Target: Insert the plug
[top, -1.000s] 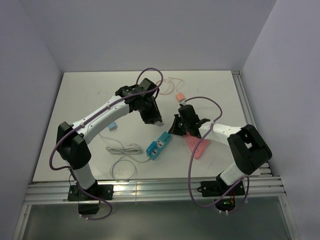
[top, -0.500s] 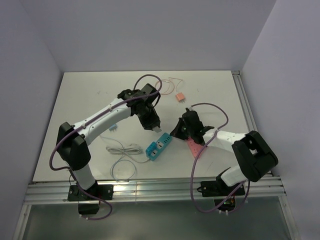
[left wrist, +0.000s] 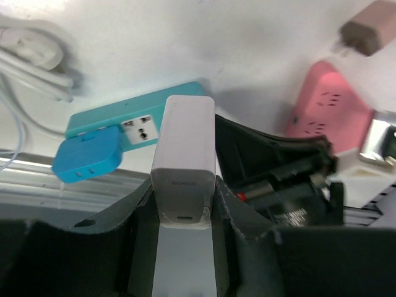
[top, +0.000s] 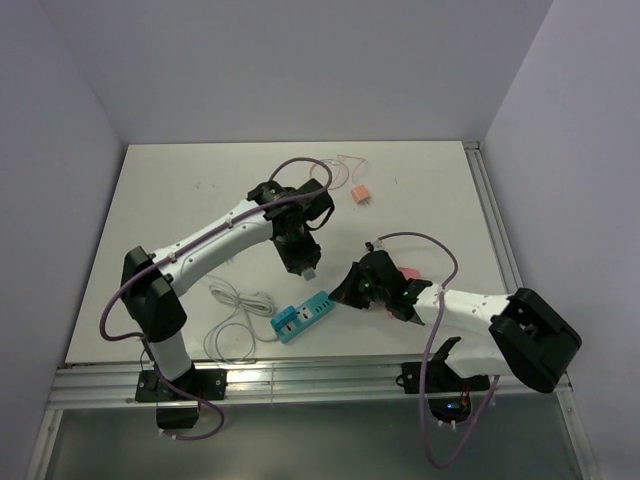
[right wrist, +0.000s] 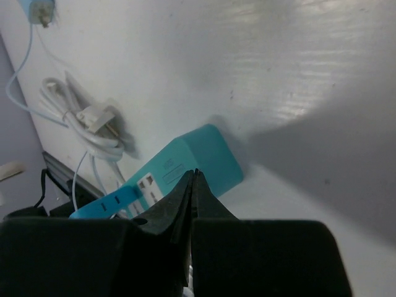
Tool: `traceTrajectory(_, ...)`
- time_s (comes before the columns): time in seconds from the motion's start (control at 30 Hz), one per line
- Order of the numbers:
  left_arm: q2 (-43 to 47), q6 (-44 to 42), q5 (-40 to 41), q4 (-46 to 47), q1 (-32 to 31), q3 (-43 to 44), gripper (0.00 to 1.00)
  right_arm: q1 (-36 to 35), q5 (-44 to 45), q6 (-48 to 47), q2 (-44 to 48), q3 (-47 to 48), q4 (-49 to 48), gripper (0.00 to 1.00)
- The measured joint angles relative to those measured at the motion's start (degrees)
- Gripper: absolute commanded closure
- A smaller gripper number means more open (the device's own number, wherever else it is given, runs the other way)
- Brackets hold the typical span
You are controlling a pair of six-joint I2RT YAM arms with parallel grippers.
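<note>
Findings at this moment:

1. The left end effector [left wrist: 184,199] holds the white power adapter [left wrist: 183,154] in a narrow grip across its sides. It hangs above the bench [top: 180,200], clear of the surface. The adapter's prongs are not visible.
2. The teal power strip [top: 303,316] lies flat close to the near edge of the bench, about mid-width. Its socket face is up, with 1 socket showing just beside the adapter in the left wrist view.
3. The right end effector [top: 352,290] is fully closed on nothing. Its tips sit at the strip's end nearest the right edge, and we cannot confirm contact.
4. A pink power strip [left wrist: 325,105] lies behind the right arm, toward the right edge.

Risks, in our judgement:

- The strip is not clamped. Downward force from the adapter could slide or tip it, especially if the closed tips only rest against 1 end.
- With the prongs unseen, misalignment could jam them on the socket face.
- The right end effector crowds the approach, and the 2 arms could collide.
- A blue piece [left wrist: 86,159] at the strip's other end, plug or cover we cannot tell, limits the free sockets.
</note>
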State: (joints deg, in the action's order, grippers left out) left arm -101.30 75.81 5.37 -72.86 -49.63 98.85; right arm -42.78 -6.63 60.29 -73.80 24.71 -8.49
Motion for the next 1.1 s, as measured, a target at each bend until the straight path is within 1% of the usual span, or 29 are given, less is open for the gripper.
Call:
traceTrajectory(0.07,0.37,0.33,-0.28,-0.15,-0.13,-1.86,1.00,-0.83,0.13,0.09,2.40,-0.57,0.76,1.00)
traceTrajectory(0.2,2.12,0.59,-0.70,-0.22,-0.07,-5.03,1.00,-1.33,2.25,-3.28,7.67,-0.24,4.46,1.00)
traceTrajectory(0.37,8.07,3.30,-2.54,1.20,-0.52,-11.21,1.00,-0.02,4.17,-8.20,10.86,0.70,9.57,0.93)
traceTrajectory(0.47,9.68,5.64,-3.69,1.22,-1.27,-12.98,1.00,0.46,4.57,-9.40,9.46,1.36,10.73,0.94)
traceTrajectory(0.6,9.64,9.18,-4.55,2.01,-1.95,-14.36,1.00,0.46,4.42,-9.62,4.37,2.27,10.64,1.00)
traceTrajectory(0.8,9.40,14.19,-4.37,1.07,-2.05,-14.93,1.00,0.46,3.87,-9.84,-1.79,2.38,10.45,1.00)
traceTrajectory(1.1,3.04,15.56,-3.98,-1.16,-2.12,-13.49,1.00,0.46,3.02,-10.23,-2.49,3.54,8.28,1.00)
